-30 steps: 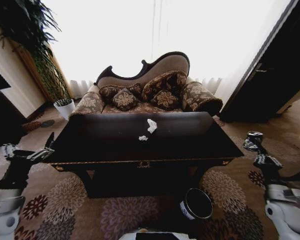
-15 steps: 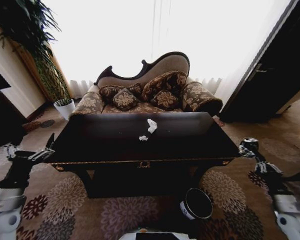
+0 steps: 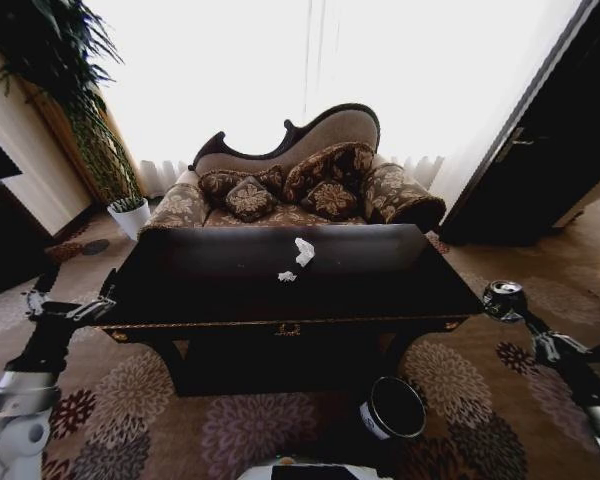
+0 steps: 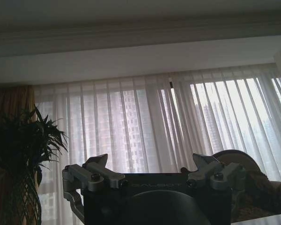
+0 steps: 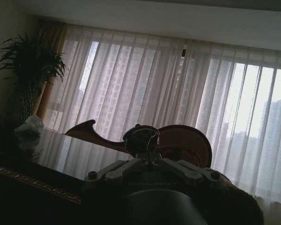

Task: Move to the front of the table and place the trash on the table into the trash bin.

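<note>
The glossy black table [image 3: 230, 290] with gold trim stands straight ahead. Two white paper wads lie on it, one [image 3: 303, 250] near the far edge and a smaller one [image 3: 286, 276] nearer the middle. In the right wrist view the wads [image 5: 28, 127] sit far off on the table top [image 5: 84, 157]. The round black trash bin [image 3: 395, 408] stands on the rug below the table's front right. My right gripper [image 3: 510, 306] hangs off the table's right end, shut on a small dark can [image 3: 504, 297], [image 5: 141, 137]. My left gripper [image 3: 68, 306], [image 4: 154, 169] is open beside the table's left end.
A patterned sofa [image 3: 300, 190] with cushions stands behind the table. At the back left are a potted plant [image 3: 90, 120] and its white pot [image 3: 130, 215]. A dark door [image 3: 550, 150] is at the right. Flowered rug [image 3: 130, 410] covers the floor.
My right arm has sunk lower, carrying the can slightly down beside the table's right end. My left gripper has shifted a little toward the table's left end.
</note>
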Available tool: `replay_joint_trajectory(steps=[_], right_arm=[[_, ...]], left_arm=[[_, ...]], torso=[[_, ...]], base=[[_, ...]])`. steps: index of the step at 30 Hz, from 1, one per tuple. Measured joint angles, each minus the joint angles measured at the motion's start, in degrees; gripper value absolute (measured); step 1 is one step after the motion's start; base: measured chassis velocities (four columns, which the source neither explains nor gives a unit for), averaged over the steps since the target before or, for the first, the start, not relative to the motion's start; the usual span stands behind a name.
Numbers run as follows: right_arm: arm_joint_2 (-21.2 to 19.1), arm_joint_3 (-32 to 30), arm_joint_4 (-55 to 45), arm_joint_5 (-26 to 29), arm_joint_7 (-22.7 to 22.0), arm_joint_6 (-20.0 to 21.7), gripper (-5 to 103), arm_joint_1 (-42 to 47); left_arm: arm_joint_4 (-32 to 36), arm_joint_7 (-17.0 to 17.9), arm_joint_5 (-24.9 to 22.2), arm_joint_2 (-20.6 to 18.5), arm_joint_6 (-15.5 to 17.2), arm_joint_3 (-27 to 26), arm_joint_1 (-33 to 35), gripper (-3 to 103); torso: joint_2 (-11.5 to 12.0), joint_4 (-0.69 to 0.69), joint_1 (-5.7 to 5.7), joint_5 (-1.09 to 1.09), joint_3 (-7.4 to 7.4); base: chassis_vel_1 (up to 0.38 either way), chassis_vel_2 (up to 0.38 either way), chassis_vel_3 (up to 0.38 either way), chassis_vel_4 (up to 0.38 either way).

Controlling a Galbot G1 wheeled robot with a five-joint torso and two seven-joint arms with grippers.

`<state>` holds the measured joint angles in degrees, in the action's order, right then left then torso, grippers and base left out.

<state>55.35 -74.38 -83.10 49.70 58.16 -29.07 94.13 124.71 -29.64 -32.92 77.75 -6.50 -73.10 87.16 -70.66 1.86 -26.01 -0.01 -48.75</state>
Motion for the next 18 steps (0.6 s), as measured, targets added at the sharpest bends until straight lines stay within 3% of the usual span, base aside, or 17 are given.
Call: replay_joint_trajectory(steps=[2,11,13,14,18], right_arm=[[0.0,-0.7,2.3,-1.3,6.4,-0.8,0,-0.4],[-0.2,-1.1,6.3,-1.9,14.9,-1.3,0,-1.7],[-0.7,-1.6,8.5,-2.0,20.0,-1.2,0,-2.4],[-0.7,-1.6,8.5,-2.0,20.0,-1.2,0,-2.4],[-0.8,-1.8,12.4,-4.5,27.4,-0.9,0,-2.9]], left_arm=[[-0.1,0.0,0.3,0.2,0.0,0.4,0.0,100],[-0.1,0.0,0.6,0.4,0.0,0.5,0.2,100],[0.2,0.1,0.6,0.4,0.0,0.3,0.5,100],[0.2,0.1,0.6,0.4,0.0,0.3,0.5,100],[0.9,0.2,0.5,0.5,0.1,0.0,0.8,100]], torso=[[0.0,0.00,0.00,0.00,0.00],[0.0,0.00,0.00,0.00,0.00],[0.0,-0.01,0.00,0.00,0.00],[0.0,-0.01,0.00,0.00,0.00],[0.0,0.01,0.00,-0.02,0.00]], base=[[0.000,0.000,0.000,0.000],[0.000,0.000,0.000,0.000],[0.000,0.000,0.000,0.000],[0.000,0.000,0.000,0.000],[0.000,0.000,0.000,0.000]])
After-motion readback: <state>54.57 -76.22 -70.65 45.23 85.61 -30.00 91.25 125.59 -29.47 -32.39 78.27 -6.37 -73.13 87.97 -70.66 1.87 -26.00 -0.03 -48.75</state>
